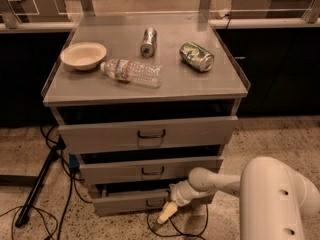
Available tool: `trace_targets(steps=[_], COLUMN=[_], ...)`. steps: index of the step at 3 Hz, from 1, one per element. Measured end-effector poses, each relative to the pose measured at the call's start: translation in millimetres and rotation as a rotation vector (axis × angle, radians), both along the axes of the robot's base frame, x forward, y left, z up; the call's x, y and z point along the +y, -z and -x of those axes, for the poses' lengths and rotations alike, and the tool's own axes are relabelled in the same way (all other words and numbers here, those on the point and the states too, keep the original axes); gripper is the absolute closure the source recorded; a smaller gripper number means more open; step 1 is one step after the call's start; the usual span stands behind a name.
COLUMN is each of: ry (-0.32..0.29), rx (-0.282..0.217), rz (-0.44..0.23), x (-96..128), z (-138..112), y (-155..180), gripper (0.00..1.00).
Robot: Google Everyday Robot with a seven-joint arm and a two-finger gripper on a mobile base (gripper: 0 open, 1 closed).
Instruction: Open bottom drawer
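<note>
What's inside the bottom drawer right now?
Only a dark gap shows above the bottom drawer front; its inside is hidden under the middle drawer. The hand hangs just before its front.

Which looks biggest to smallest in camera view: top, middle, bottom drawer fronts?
1. top drawer front
2. middle drawer front
3. bottom drawer front, farthest from camera, so less sure
The gripper hangs low by it.

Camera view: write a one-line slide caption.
End effector hangs low in front of the bottom drawer, near its handle.
</note>
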State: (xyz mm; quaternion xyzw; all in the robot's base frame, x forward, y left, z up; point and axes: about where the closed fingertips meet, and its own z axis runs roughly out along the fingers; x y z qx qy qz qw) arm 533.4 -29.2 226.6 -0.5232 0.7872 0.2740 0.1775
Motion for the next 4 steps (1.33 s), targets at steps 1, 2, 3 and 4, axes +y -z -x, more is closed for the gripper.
trace_targets(steps=[1, 2, 3, 4], ry=[-0.002, -0.008, -0.011, -0.037], rx=[0.007, 0.030, 0.047, 0.076], rz=[0.002, 0.008, 0.007, 0.016], x=[0.9, 3.9, 7.0, 8.7], z=[0.0, 0.2, -1.2, 7.4], y=[4.1, 16.8, 26.7, 36.2], gripper=[0.00, 0.00, 0.00, 0.00])
